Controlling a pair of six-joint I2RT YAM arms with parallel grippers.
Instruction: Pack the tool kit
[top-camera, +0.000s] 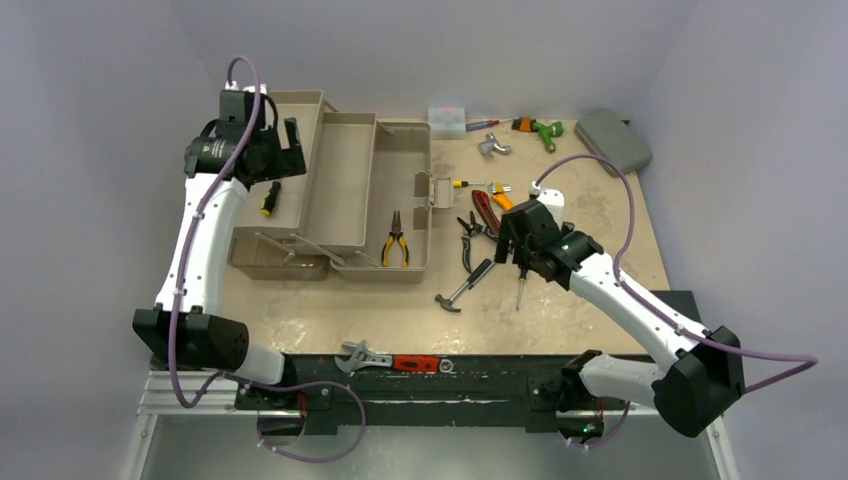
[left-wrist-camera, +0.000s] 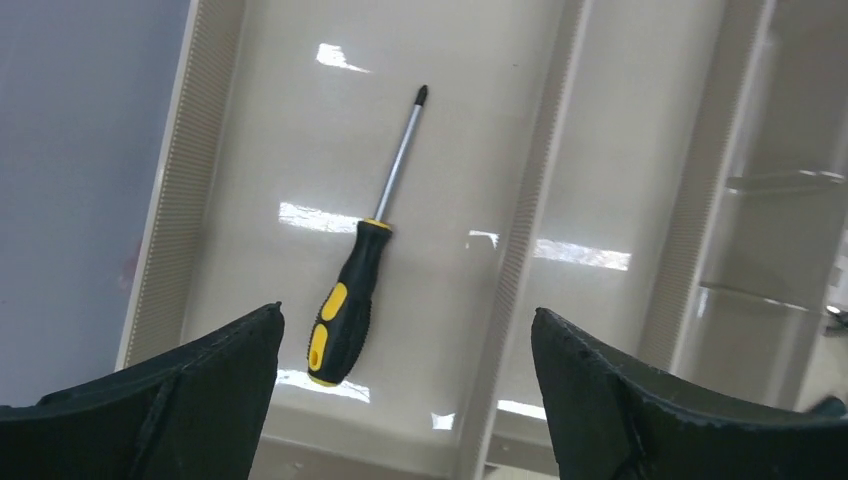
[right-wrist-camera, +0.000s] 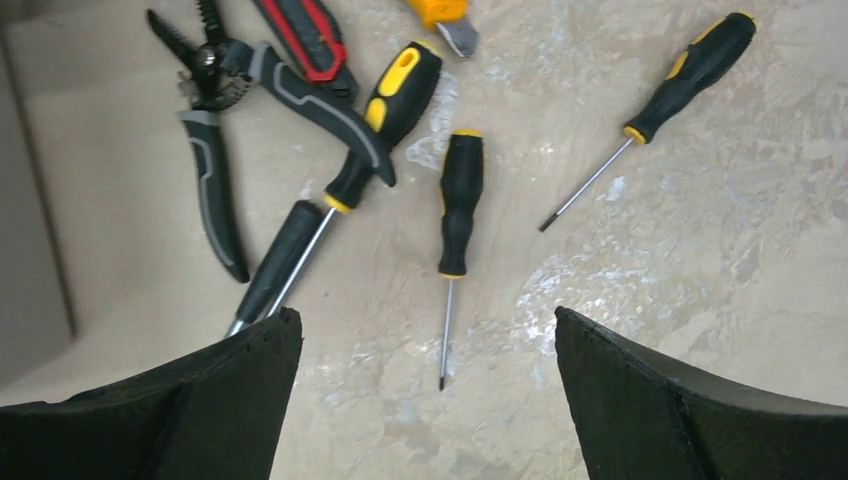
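Lying in glossy ribbed beige tray (left-wrist-camera: 170, 200), slim screwdriver (left-wrist-camera: 392, 180), knurled black-yellow handle (left-wrist-camera: 342, 315)

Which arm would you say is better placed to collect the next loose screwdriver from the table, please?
Right. The right end effector, open, hangs over the black-handled screwdriver on the table; the left end effector, also open, is over the toolbox tray, above a packed screwdriver there.

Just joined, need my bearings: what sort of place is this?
Probably a robot lab test cell, not a workshop: plain walls box in one scuffed table with an open toolbox and scattered hand tools.
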